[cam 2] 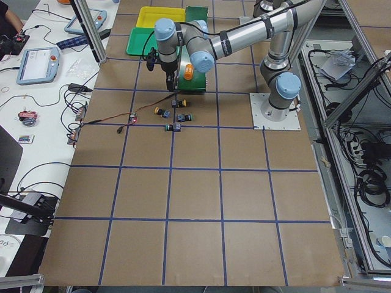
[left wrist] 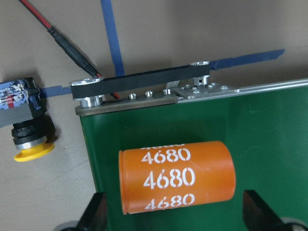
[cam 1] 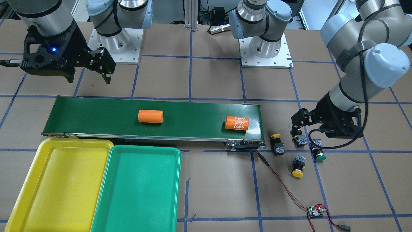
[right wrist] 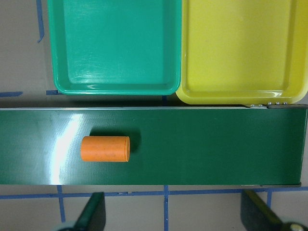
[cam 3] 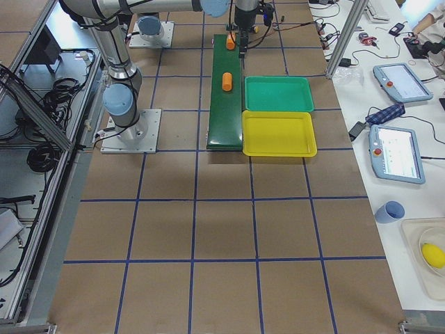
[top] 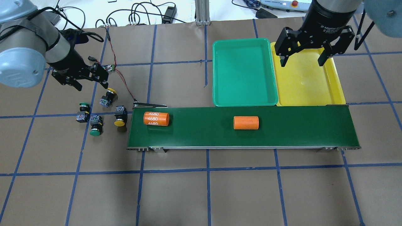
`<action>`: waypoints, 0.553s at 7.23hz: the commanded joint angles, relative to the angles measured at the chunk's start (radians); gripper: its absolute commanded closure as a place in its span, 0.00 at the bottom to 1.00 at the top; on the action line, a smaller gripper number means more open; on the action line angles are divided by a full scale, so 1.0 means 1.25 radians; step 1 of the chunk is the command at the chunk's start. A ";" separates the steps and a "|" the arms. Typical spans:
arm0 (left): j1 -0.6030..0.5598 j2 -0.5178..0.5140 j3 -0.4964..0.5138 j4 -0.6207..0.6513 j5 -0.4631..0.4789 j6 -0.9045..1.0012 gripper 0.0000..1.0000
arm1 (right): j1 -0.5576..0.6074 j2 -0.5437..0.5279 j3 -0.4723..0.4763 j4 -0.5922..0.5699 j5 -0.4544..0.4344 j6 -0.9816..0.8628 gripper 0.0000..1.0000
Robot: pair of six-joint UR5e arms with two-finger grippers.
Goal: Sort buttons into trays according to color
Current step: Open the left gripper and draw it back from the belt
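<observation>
Brown worktop (top: 201, 194) gridded in blue tape, carrying a dark-green conveyor belt (top: 298, 131) with an orange cylinder marked 4680 (top: 156, 118) near its left end and a plain orange cylinder (top: 246, 122) mid-belt. Beyond the belt, right of centre, we list the green tray (top: 245, 75) and the yellow tray (top: 307, 88), side by side and touching, no button in either. Four push-buttons (cam 1: 297, 166) lie on the worktop just off the belt's left end: near yellow button (top: 120, 116) beside the belt end, far yellow button (top: 108, 96), far green button (top: 83, 113), near green button (top: 95, 125). Left claw (top: 92, 86): spread wide, holding nothing, hovering above the belt's left end. Right claw (top: 302, 62): spread wide, holding nothing, above the belt, right of the plain orange cylinder. Handling, as we judge it: light, rigid plastic, the round caps apt to roll or slip; best pinched across the black body between cap and contact block, never on the cap.
</observation>
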 commanded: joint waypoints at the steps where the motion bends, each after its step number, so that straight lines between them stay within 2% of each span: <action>1: 0.112 -0.059 -0.013 0.112 0.002 0.138 0.00 | 0.000 0.000 0.000 0.001 -0.001 -0.001 0.00; 4: 0.123 -0.159 -0.030 0.174 0.002 0.134 0.00 | 0.000 0.000 0.000 0.001 -0.001 -0.001 0.00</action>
